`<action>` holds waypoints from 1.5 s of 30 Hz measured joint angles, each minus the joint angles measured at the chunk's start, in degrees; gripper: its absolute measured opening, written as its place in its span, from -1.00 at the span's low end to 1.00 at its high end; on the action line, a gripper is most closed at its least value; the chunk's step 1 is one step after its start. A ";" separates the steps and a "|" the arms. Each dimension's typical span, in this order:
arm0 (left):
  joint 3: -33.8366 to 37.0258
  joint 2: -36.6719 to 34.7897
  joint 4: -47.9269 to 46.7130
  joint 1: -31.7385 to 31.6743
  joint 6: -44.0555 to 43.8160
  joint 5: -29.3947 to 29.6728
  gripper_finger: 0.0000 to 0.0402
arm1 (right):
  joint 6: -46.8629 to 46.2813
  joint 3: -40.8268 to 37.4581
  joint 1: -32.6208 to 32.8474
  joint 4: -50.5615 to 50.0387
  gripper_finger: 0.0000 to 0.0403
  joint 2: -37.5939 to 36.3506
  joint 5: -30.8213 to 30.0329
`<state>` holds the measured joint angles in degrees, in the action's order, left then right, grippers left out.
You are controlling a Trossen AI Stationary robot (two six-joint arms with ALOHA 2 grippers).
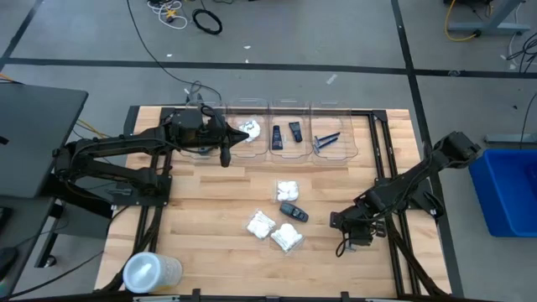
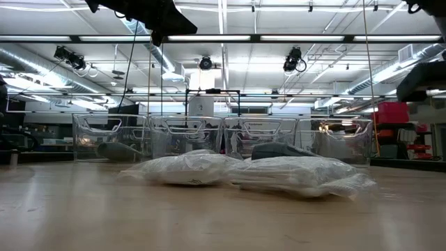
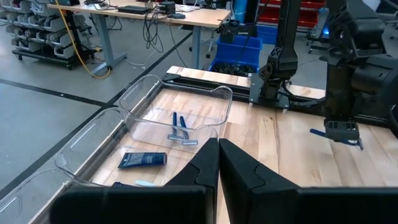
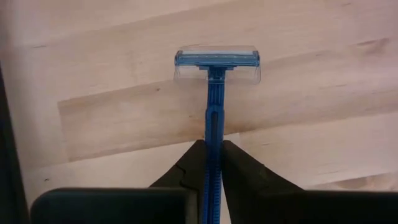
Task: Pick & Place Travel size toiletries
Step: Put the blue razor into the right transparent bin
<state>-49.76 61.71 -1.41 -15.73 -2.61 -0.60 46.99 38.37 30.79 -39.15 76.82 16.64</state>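
Right gripper (image 4: 212, 163): low over the bare wood at the table's near right, fingers clamped on the handle of a blue razor (image 4: 214, 93), whose head points away past the fingertips, just above the boards.

Loose items, to that gripper's left at mid-table: three white packets (image 1: 286, 237) and one dark grey case (image 1: 293, 211) lying among them, close together.

Left gripper (image 3: 218, 163): raised at the far left, over the row of bins (image 1: 289, 134), fingers closed together on nothing.

Bins, far edge, four side by side:
- beneath the left gripper: contents unclear.
- next: a white packet.
- next: two black tubes (image 1: 285, 134); label text too small to read.
- farthest from the left gripper: blue razors (image 3: 180, 132).

Round container (image 1: 150, 272): near left corner, apart from everything.
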 joint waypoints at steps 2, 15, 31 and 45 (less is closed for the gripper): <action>0.00 0.00 0.00 -0.01 0.00 0.00 -0.90 | 0.01 1.10 0.00 -1.11 -0.78 0.00 -0.01; 0.00 0.00 0.00 0.00 0.00 -0.02 -0.90 | 0.95 5.99 -1.30 -12.55 -0.78 -0.02 -1.20; 0.00 0.00 0.00 -0.01 0.02 -0.50 -0.90 | 1.57 14.53 -8.08 -17.65 -0.78 -0.74 -11.36; 0.00 0.00 0.00 0.01 1.36 -0.52 -0.90 | -11.92 16.13 -15.39 -16.74 -0.78 -2.21 -12.13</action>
<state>-49.76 61.71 -1.41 -15.73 -1.26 -1.12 35.06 54.50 15.40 -55.89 74.61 4.51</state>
